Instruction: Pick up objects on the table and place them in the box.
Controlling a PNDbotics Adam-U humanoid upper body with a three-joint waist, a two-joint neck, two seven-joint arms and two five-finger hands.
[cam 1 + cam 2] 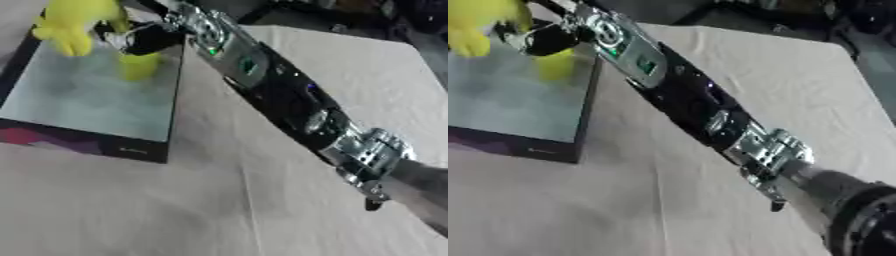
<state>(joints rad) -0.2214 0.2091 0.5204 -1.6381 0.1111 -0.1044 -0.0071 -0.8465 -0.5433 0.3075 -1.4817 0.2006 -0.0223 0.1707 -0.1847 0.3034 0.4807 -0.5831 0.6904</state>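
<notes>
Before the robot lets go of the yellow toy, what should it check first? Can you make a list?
1. Toy held: the right hand has fingers curled on the yellow toy. Ok.
2. Toy above the box: it hangs over the far end of the box's inside. Ok.
3. Room inside: the grey floor of the box looks bare below the toy. Ok.
4. Toy low enough to drop softly: height above the floor is unclear. Cannot tell.
5. Left hand out of the way: it shows in neither view. Cannot tell.
</notes>
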